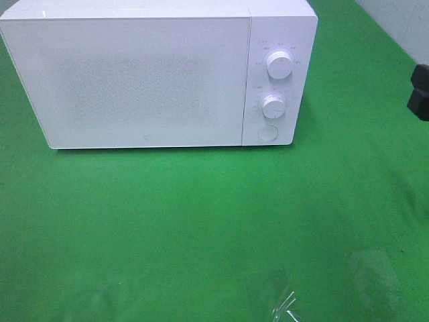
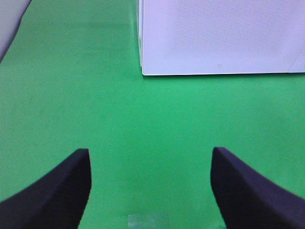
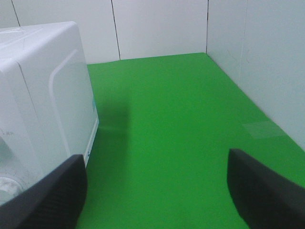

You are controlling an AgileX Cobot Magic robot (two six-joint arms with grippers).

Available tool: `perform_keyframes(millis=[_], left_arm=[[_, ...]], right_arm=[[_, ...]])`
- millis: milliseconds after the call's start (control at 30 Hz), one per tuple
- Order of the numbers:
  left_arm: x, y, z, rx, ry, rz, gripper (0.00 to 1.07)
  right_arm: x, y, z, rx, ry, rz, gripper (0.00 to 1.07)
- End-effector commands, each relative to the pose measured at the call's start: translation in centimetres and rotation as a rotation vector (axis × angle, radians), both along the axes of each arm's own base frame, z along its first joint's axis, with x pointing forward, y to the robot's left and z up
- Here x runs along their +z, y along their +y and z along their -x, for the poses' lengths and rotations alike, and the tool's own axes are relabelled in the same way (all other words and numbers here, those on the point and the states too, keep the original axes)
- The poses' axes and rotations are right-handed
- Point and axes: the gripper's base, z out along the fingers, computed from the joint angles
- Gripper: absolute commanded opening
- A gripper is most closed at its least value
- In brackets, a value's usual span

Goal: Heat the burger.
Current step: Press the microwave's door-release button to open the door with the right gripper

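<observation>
The burger is out of view in all three frames. The white microwave (image 1: 147, 74) stands at the back of the green table with its door closed; two knobs (image 1: 279, 64) and a round button (image 1: 268, 133) sit on its right panel. In the left wrist view my left gripper (image 2: 150, 152) is open over bare green cloth, a short way before the microwave's front (image 2: 219, 33). My right gripper (image 3: 156, 157) is open too, nothing between its fingers, beside the microwave's right side (image 3: 43, 95). Neither gripper's fingers show in the high view.
A black object (image 1: 419, 90) juts in at the right edge of the high view. White walls (image 3: 252, 62) close off the back and right of the table. Clear tape patches (image 1: 281, 308) lie on the green cloth near the front edge.
</observation>
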Motion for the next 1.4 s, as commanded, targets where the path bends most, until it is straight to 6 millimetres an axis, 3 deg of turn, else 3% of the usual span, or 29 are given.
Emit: perform_keyframes(millis=[33,100,267,333,633,967,1233,1400], left_arm=[[-0.1,-0.1,0.2,-0.003,-0.011,0.009,0.65],[-0.1,-0.1,0.2,-0.003,-0.011,0.009,0.65],[-0.1,-0.1,0.2,-0.003,-0.011,0.009,0.65],[-0.1,-0.1,0.2,-0.003,-0.011,0.009,0.65],[-0.1,-0.1,0.2,-0.003,-0.011,0.009,0.65],[-0.1,-0.1,0.2,-0.003,-0.011,0.009,0.65],[-0.1,-0.1,0.2,-0.003,-0.011,0.009,0.65],[-0.1,-0.1,0.2,-0.003,-0.011,0.009,0.65]], right_arm=[[-0.4,0.4,-0.1,-0.021,-0.016,0.030,0.76],[-1.4,1.8,-0.4,-0.002,0.019,0.038,0.76],[-1.9,2.8,-0.4,0.000,0.031,0.030,0.76],[-2.5,4.4,-0.2,0.028,0.038,0.042,0.76],[-4.2,7.6,0.6,0.070,0.073,0.068,0.76],[-5.8,10.7,2.0,0.064,0.116,0.086,0.75],[-6.2,12.4,1.8,0.089,0.131,0.079,0.75],[-6.0,13.1,1.4,0.095,0.150,-0.074,0.71]])
